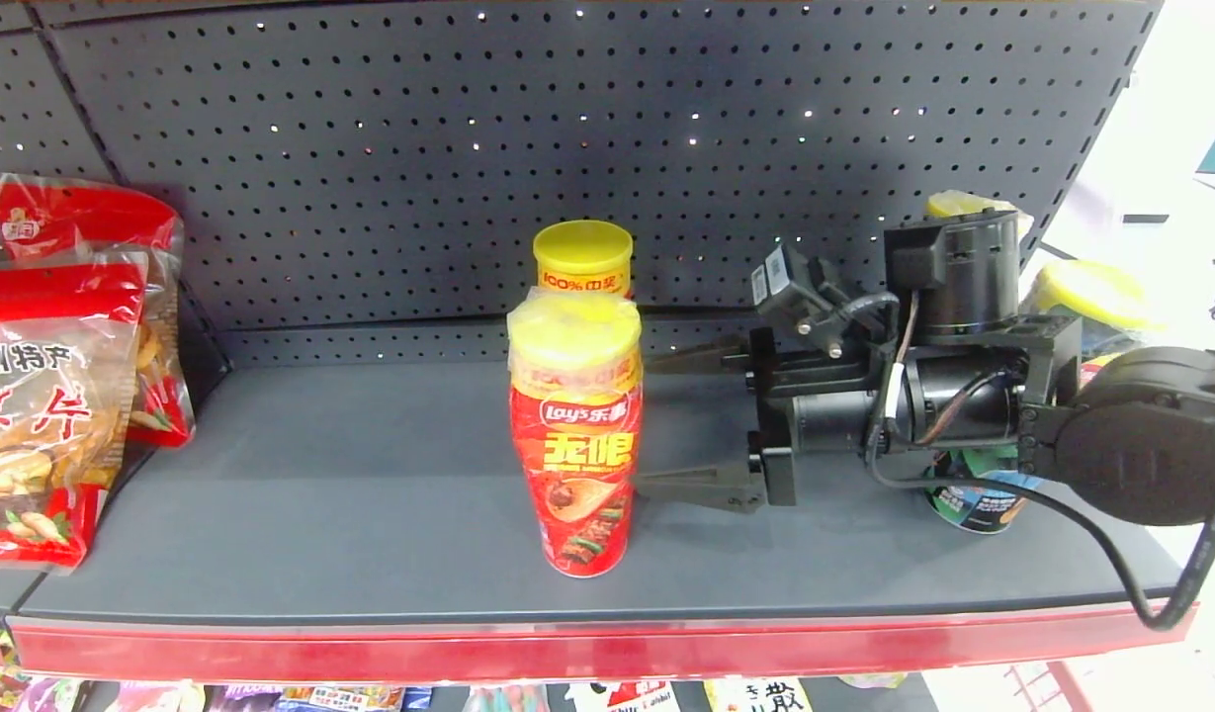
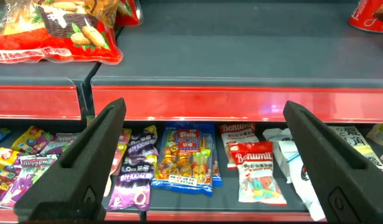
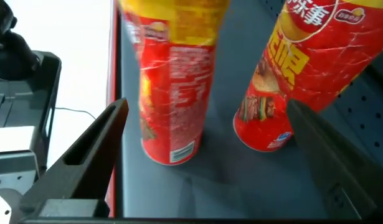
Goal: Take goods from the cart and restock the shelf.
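While the right jaws stand open just beside it, the front can [image 1: 575, 435] stands upright on the shelf [image 1: 320, 494], the rear can [image 1: 582, 257] close behind. The left jaws gape too, facing the shelf's red edge [image 2: 241, 102] above snack packets [image 2: 185, 158].

A dark grey metal shelf [image 1: 370, 514] with a red front strip [image 1: 567, 648] has a grey back wall full of little holes. A tall red chip tube with a yellow lid [image 1: 577, 435] stands upright in the middle, near the front edge. A second red tube with a yellow lid [image 1: 582, 259] stands right behind it, close to the back wall. Shiny red snack bags [image 1: 43, 396] stand packed together at the left end. A dark blue-green tub [image 1: 973, 499] sits far to the right, partly hidden.
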